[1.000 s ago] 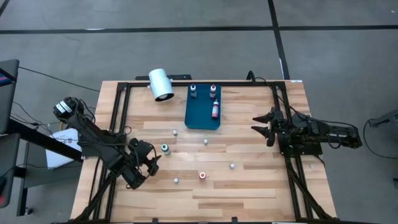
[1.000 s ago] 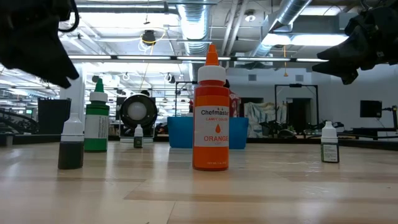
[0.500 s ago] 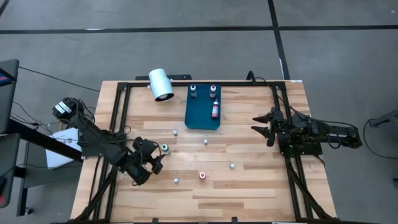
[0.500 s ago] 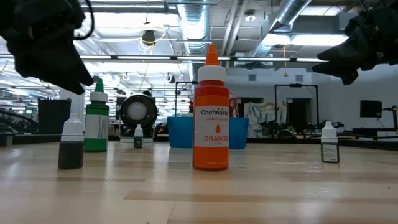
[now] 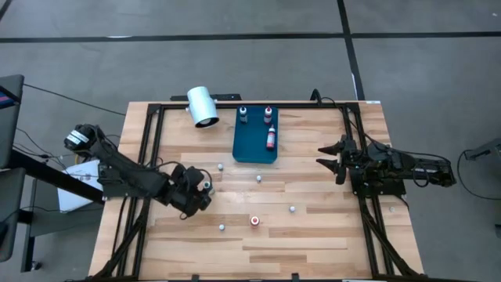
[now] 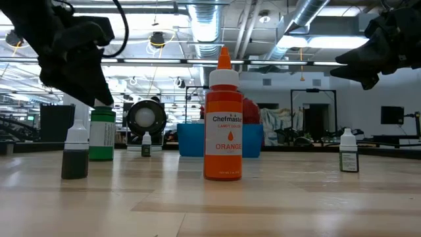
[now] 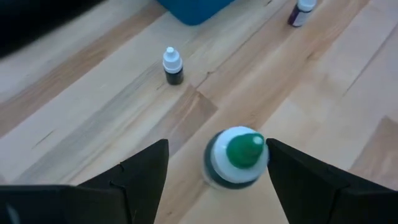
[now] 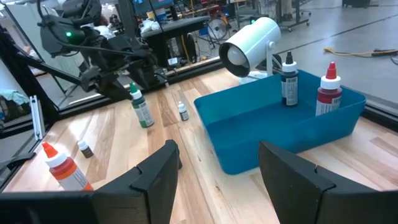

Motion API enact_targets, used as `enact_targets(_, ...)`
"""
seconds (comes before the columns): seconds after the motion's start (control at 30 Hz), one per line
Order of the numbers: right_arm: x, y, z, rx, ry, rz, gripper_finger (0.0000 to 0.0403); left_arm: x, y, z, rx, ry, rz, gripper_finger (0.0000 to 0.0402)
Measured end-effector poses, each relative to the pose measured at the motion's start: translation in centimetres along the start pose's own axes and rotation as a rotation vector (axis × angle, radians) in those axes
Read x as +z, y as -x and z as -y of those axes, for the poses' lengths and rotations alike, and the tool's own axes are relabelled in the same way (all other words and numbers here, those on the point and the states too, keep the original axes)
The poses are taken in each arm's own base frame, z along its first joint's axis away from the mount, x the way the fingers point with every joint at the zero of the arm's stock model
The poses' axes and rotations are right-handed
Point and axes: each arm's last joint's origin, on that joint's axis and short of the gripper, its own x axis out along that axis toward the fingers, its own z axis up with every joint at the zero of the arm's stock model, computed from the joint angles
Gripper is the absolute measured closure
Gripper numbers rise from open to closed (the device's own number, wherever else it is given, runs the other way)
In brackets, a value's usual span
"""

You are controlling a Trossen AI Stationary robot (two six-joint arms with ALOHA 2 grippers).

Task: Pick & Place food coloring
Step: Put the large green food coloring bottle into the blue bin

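Above the green-topped bottle, the left gripper hovers, fingers apart.

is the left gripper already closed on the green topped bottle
No, the left gripper stands open above the green-topped bottle, its fingers wide on either side with gaps showing.
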Motion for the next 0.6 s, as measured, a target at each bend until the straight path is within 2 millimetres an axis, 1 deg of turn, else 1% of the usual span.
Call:
enact_targets(0.13, 0.0, 0.0, 0.0, 0.0, 0.0, 0.0, 0.0196, 0.55, -0.55, -0.35, 0.007, -0.008, -0.04, 0.0143)
enact_targets(0.37, 0.0, 0.0, 0.0, 0.0, 0.0, 0.0, 0.0196, 1.05, -0.98, -0.67, 0.019, -0.003, -0.053, 0.0145)
enact_targets(0.47, 0.0, 0.0, 0.0, 0.0, 0.0, 0.0, 0.0196, 1.05, -0.98, -0.67, 0.019, -0.003, -0.053, 0.016)
enact_targets(0.6, 0.0, 0.0, 0.0, 0.0, 0.0, 0.0, 0.0196, 1.05, -0.98, -0.64, 0.016, -0.001, -0.053, 0.0196)
